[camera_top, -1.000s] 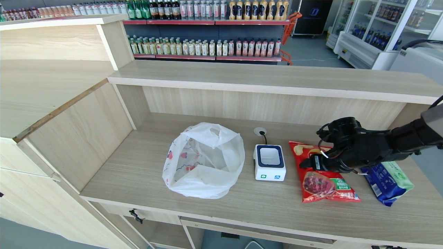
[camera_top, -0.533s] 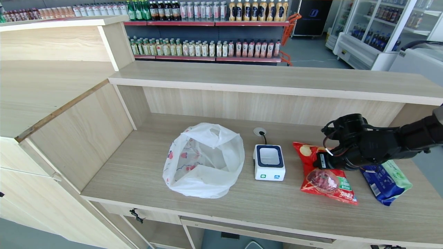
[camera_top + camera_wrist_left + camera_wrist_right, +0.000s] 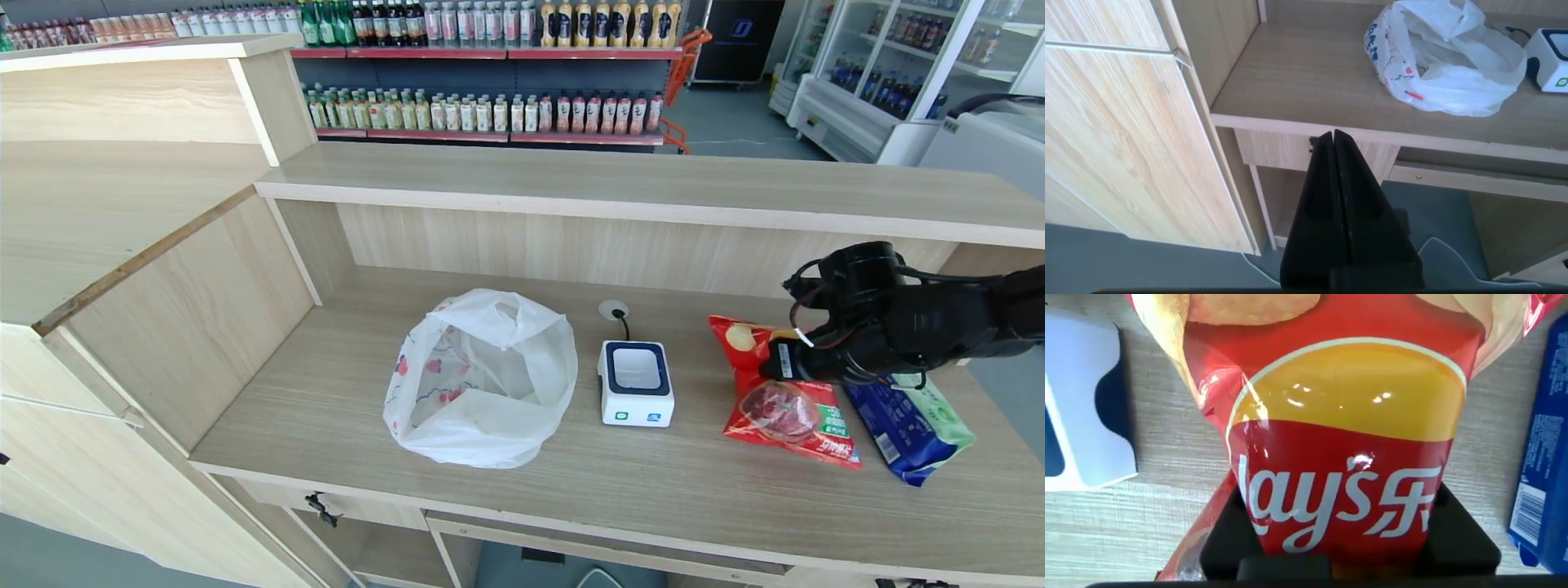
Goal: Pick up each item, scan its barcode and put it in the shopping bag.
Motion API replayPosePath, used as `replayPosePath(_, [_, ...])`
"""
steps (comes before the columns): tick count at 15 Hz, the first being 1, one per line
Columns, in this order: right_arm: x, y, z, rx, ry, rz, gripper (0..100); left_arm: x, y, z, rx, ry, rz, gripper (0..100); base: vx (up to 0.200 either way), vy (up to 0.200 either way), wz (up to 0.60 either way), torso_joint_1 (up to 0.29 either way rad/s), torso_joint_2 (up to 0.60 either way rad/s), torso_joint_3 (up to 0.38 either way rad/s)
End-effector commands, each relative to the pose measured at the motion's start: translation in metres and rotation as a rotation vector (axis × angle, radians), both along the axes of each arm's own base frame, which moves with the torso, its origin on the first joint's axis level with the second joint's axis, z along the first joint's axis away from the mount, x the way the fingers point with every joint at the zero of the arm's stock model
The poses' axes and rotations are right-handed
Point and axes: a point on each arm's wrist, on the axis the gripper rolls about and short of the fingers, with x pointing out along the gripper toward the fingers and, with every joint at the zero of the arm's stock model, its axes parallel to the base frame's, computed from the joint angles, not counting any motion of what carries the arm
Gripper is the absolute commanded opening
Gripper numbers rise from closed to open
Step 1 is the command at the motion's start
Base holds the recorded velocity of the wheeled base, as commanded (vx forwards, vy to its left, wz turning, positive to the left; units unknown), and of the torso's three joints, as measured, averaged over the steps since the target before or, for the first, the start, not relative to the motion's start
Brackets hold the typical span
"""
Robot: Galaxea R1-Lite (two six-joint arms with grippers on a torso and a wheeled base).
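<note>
Because scan likely comes next, right hand (image 3: pixel 780 361) clamps chip bag (image 3: pixel 788 412) by top end, right of scanner (image 3: pixel 636 384) at frame centre; left hand (image 3: pixel 1333 143) closed, empty.

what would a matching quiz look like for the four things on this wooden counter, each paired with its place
1 white plastic shopping bag
2 white box-shaped scanner
3 red crisp bag
4 blue and green packet

A in the right gripper
B farthest to the robot's right
C farthest to the robot's left
D middle, beside the shopping bag

Pairs: 1-C, 2-D, 3-A, 4-B
</note>
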Motion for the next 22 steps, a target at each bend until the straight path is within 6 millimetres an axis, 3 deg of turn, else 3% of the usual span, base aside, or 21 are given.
replayPosePath(1, [-0.012,0.003,0.042,0.018,-0.092,0.02,0,0.0,0.0,0.0,0.0,0.001,-0.001,0,0.0,0.0,0.0,0.0,0.0,0.0])
replayPosePath(2, [-0.021,0.007,0.075,0.053,-0.129,0.051,0,0.0,0.0,0.0,0.0,0.001,-0.001,0,0.0,0.0,0.0,0.0,0.0,0.0])
replayPosePath(6, [-0.068,0.015,0.153,0.211,-0.122,0.124,0,0.0,0.0,0.0,0.0,0.001,-0.001,0,0.0,0.0,0.0,0.0,0.0,0.0])
replayPosePath(8, [-0.083,0.016,0.182,0.3,-0.105,0.199,0,0.0,0.0,0.0,0.0,0.001,0.001,0,0.0,0.0,0.0,0.0,0.0,0.0])
replayPosePath(12, [-0.107,0.016,0.22,0.504,-0.144,0.408,0,0.0,0.0,0.0,0.0,0.001,-0.001,0,0.0,0.0,0.0,0.0,0.0,0.0])
replayPosePath(15, [-0.125,0.005,0.234,0.657,-0.173,0.565,0,0.0,0.0,0.0,0.0,-0.001,-0.001,0,0.0,0.0,0.0,0.0,0.0,0.0])
replayPosePath(16, [-0.129,-0.012,0.234,0.77,-0.174,0.64,0,0.0,0.0,0.0,0.0,0.001,-0.001,0,0.0,0.0,0.0,0.0,0.0,0.0])
replayPosePath(19, [-0.105,-0.062,0.221,1.017,-0.197,0.79,0,0.0,0.0,0.0,0.0,0.001,0.001,0,0.0,0.0,0.0,0.0,0.0,0.0])
replayPosePath(22, [-0.1,-0.075,0.213,1.131,-0.148,0.78,0,0.0,0.0,0.0,0.0,-0.001,0.001,0,0.0,0.0,0.0,0.0,0.0,0.0])
